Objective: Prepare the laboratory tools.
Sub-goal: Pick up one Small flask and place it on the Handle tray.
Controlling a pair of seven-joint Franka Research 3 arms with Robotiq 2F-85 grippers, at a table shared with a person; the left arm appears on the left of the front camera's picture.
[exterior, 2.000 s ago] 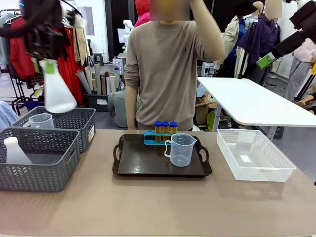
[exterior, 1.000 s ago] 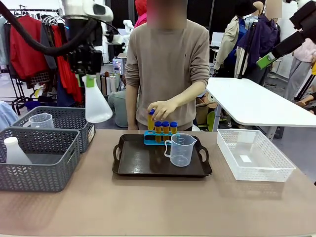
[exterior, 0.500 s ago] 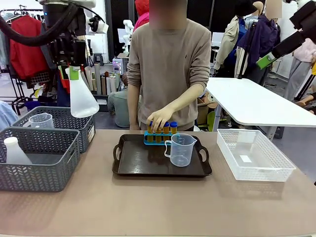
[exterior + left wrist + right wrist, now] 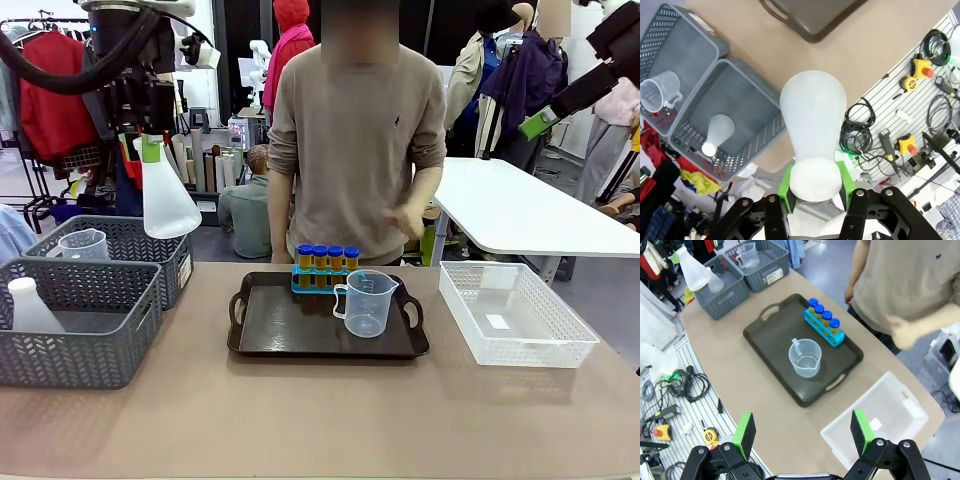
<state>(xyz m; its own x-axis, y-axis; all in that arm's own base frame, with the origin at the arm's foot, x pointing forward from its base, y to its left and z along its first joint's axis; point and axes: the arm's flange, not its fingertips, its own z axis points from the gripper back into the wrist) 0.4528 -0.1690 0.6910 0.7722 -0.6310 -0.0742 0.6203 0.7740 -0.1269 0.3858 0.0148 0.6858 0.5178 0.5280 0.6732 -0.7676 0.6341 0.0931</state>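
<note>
Your left gripper stayed where it had been half a second earlier, high over the far grey basket, at about 10 o'clock from the tray in the front view. Its green pads were clamped on the neck of the translucent conical flask, which hung upright, base down, clear of the basket. A second earlier the flask had hung a little nearer the tray.

The change was at the tray's 12 o'clock edge. The person's hand, which had been on the tubes, had pulled back to waist height and showed as a blur, touching nothing. All four yellow tubes with blue caps stood upright in a row in the blue rack; two seconds earlier only three had stood there. The clear measuring beaker had not moved. It sat upright on the tray, just at 5 o'clock from the rack, with its handle toward 9 o'clock.

Your right gripper remained high above the table, its fingers spread wide with nothing between them. The white mesh basket lay at the tray's 3 o'clock. The near grey basket held a second flask and the far one a second beaker, as before.
</note>
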